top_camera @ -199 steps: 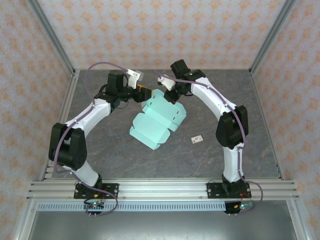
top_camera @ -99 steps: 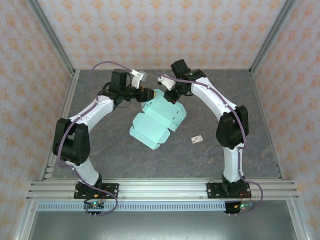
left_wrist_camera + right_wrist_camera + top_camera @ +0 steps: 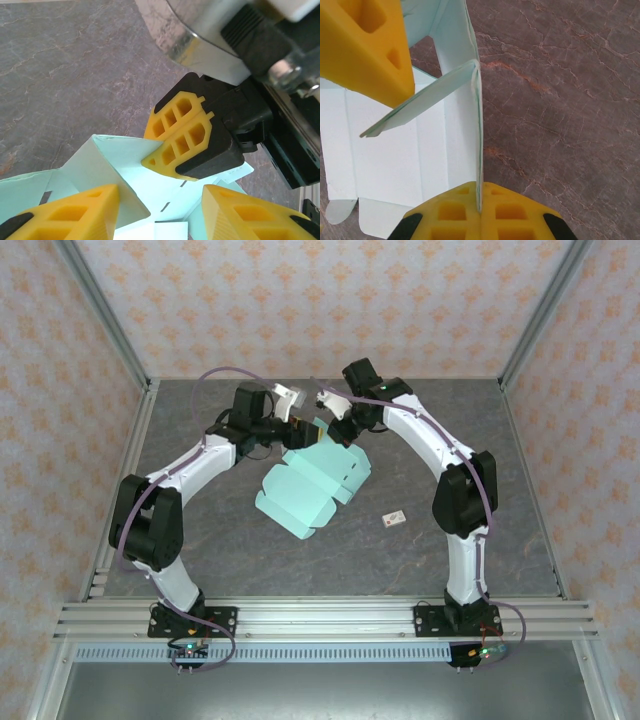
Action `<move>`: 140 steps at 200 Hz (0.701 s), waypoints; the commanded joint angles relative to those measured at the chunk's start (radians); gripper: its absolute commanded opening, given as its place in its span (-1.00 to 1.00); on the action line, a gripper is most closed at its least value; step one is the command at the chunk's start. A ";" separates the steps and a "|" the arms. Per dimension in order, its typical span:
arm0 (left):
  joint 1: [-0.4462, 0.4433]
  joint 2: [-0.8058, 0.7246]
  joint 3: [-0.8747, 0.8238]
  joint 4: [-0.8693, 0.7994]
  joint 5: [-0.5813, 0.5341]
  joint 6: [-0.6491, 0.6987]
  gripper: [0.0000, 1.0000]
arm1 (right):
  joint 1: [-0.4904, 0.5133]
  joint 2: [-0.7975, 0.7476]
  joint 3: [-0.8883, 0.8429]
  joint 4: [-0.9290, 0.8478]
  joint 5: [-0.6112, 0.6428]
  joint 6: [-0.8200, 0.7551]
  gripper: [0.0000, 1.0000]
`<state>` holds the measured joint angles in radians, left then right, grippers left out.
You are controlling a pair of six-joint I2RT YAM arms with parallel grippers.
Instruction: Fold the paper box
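From above, the far edge of the paper box (image 3: 305, 485) is hidden under the left gripper (image 3: 303, 425) and the right gripper (image 3: 330, 428), so where either meets the card cannot be told there. The small white tag (image 3: 395, 519), right of the box, is too small to read. The left wrist picture's lower edge cuts off both left fingers (image 3: 65, 215) and part of the box, and the housing (image 3: 290, 135) behind the right gripper is blurred. The right wrist picture's lower edge cuts the right gripper's pads (image 3: 452, 215).

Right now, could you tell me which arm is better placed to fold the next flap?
Left, probably: the right gripper is shut on a flap of the paper box, anchoring it, while the left gripper is open close beside it, free to press.
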<state>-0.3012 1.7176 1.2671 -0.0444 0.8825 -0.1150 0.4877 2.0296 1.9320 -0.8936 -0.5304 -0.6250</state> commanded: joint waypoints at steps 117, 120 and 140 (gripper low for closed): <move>0.101 -0.473 -0.406 -0.107 -0.614 -0.099 0.31 | 0.092 -0.102 -0.150 0.189 0.393 -0.349 -1.00; 0.106 -0.473 -0.410 -0.104 -0.612 -0.103 0.31 | 0.095 -0.103 -0.156 0.200 0.403 -0.362 -1.00; 0.143 -0.449 -0.426 -0.085 -0.602 -0.141 0.31 | 0.114 -0.107 -0.208 0.284 0.440 -0.433 -1.00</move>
<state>-0.1963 1.2564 0.8612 -0.1238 0.3557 -0.1974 0.5797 1.9530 1.7771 -0.7387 -0.2058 -0.9230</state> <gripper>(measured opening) 0.653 0.045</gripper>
